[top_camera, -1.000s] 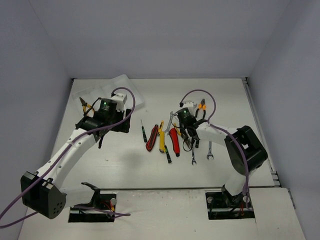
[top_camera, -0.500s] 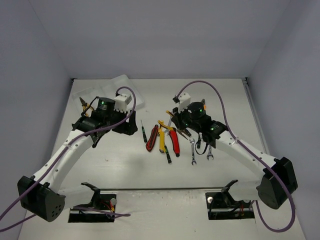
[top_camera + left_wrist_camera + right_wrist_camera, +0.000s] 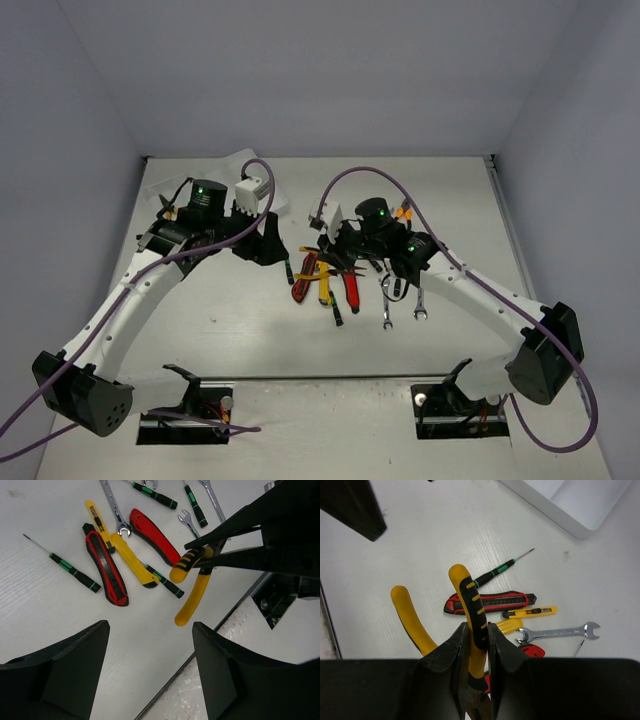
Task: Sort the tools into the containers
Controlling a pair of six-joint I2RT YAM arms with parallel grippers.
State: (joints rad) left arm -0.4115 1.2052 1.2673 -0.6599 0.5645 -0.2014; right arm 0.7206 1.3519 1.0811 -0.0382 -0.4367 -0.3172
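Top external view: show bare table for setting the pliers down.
Bare: the near strip between the tool cluster and the arm bases; the far-right corner past the right arm. Crowded: the centre, and the tray under the left arm.

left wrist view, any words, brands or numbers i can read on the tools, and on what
No text can be read in any view.
Red utility knife, yellow utility knife, yellow-handled pliers: no print or brand visible.
Wrench: any stamping is too small to tell.
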